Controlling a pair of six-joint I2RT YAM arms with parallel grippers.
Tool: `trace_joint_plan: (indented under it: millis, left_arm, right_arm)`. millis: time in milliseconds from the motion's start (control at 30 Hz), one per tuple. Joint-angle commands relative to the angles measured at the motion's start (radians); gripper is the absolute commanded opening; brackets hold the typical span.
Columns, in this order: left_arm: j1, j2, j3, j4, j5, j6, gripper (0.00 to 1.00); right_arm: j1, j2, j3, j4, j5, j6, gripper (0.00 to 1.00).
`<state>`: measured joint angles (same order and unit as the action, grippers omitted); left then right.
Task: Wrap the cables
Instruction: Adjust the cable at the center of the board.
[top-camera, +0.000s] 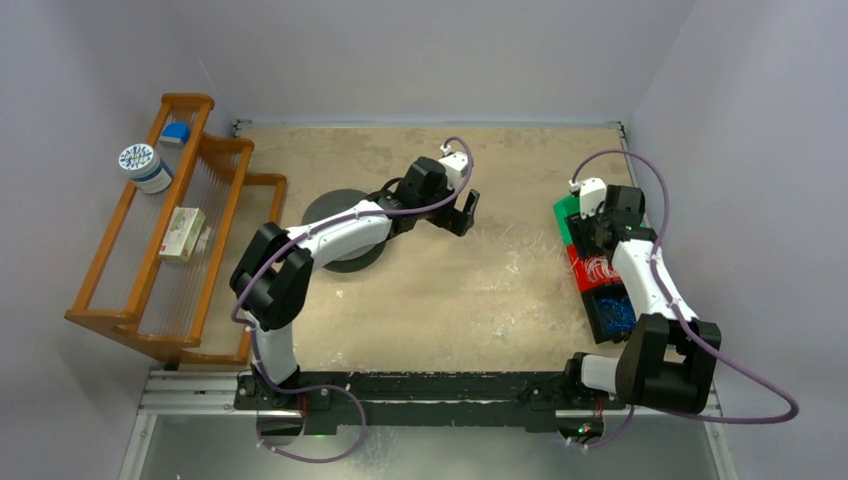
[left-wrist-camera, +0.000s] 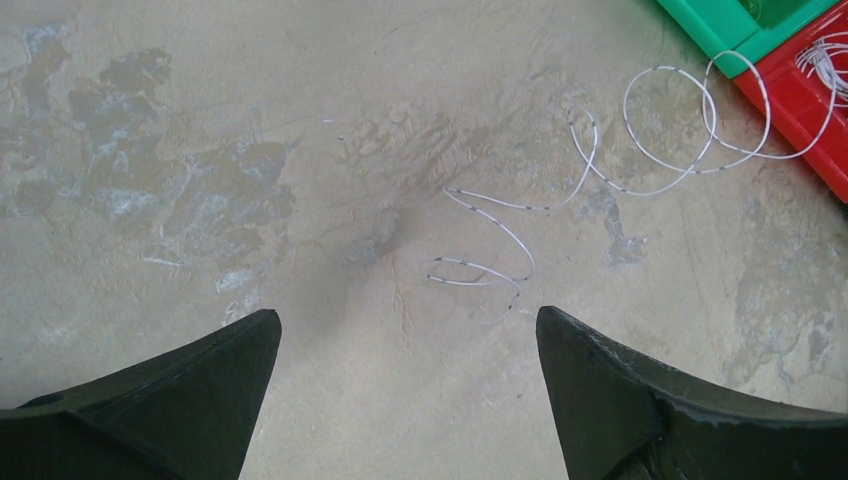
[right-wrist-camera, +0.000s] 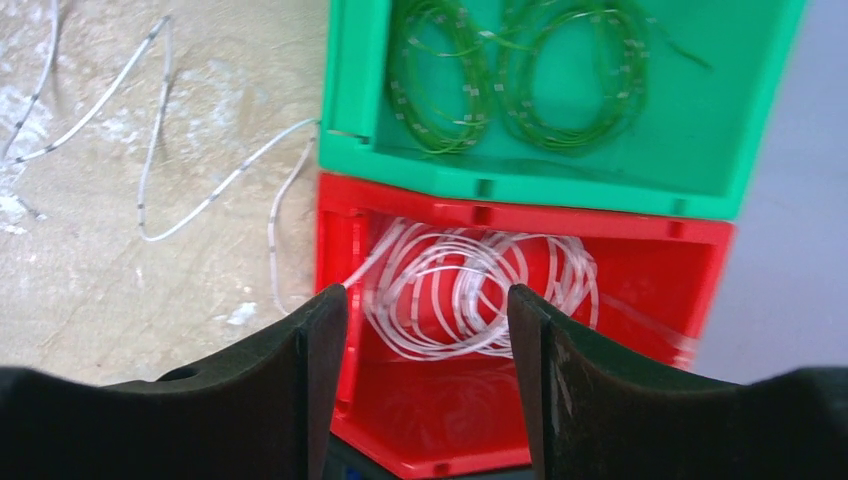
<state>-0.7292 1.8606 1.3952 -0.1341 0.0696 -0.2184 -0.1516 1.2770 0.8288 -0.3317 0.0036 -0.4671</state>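
Your left jaws stand wide open, empty, above the loose cable (left-wrist-camera: 500, 206) on the tabletop (left-wrist-camera: 200, 150). Your right jaws hang parted, gripping nothing, over the coiled cables (right-wrist-camera: 450, 300) in the red bin (right-wrist-camera: 660, 265) at three o'clock. Pickup step, I judge; next, pinch the loose end.

We are stretching our left arm forward and toward the right, elbow bent. The left gripper (left-wrist-camera: 408, 322) is pointing at a slant to the right with its jaws spread wide and empty. We are folding our right arm back at the elbow and extending the forearm forward. The right gripper (right-wrist-camera: 428, 300) is pointing down, jaws partly apart and empty.
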Motion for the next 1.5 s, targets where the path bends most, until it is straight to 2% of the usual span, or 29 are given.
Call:
trace_joint_plan:
  millis: [0,167,433,567,900,1333,1467]
  left_arm:
    - [-0.005,-0.039,-0.037,0.041,-0.032,-0.010,0.97]
    - [-0.005,-0.069,-0.066,0.047,-0.067,0.010,0.97]
    - [-0.004,-0.093,-0.080,0.037,-0.045,0.027,0.97]
    - [-0.005,-0.088,-0.097,0.045,-0.014,0.022,0.97]
    - [-0.005,-0.098,-0.118,0.053,-0.010,0.024,0.97]
    - [-0.005,-0.077,-0.120,0.059,0.010,0.016,0.97]
    - [-0.005,-0.068,-0.118,0.059,0.012,0.015,0.97]
  right_arm:
    - [-0.063,-0.036,0.082,-0.083,-0.005,-0.035,0.62]
    - [-0.153,0.015,0.055,-0.074,-0.030,-0.034,0.55]
    - [-0.156,0.097,0.049,-0.043,-0.065,0.002,0.51]
    - [-0.156,0.119,0.036,-0.002,-0.008,0.016,0.50]
    - [-0.157,0.170,0.022,0.058,0.010,0.020,0.44]
    - [-0.157,0.173,-0.030,0.115,0.053,0.012,0.43]
    - [-0.156,0.137,-0.034,0.146,0.105,0.019,0.51]
